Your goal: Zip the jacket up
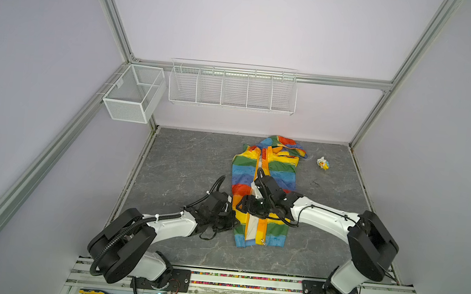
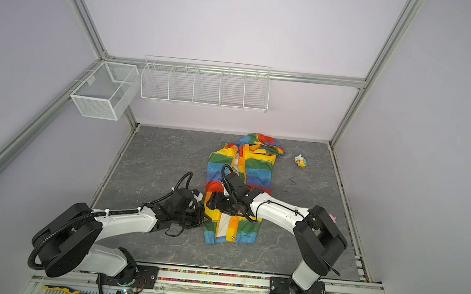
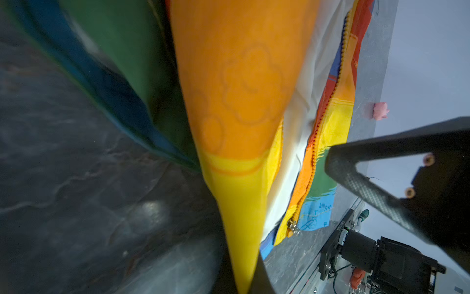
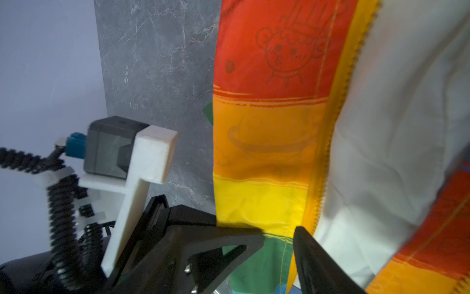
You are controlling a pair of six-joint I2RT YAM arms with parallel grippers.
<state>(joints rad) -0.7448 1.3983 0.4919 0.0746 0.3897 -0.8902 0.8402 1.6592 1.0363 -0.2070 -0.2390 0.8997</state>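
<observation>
Left wrist view: your left jaws clamp shut on the jacket (image 3: 241, 101), probably limp and slippery, right jaws gape astride its zipper edge (image 4: 328, 142); take the six-o'clock slider (image 3: 292, 227).

The grey marbled tabletop (image 1: 182, 163) carries the striped jacket (image 1: 281, 170) and a small toy (image 1: 323, 163).

Lab test cell: aluminium frame (image 1: 339, 81), plain walls (image 1: 256, 21)
</observation>
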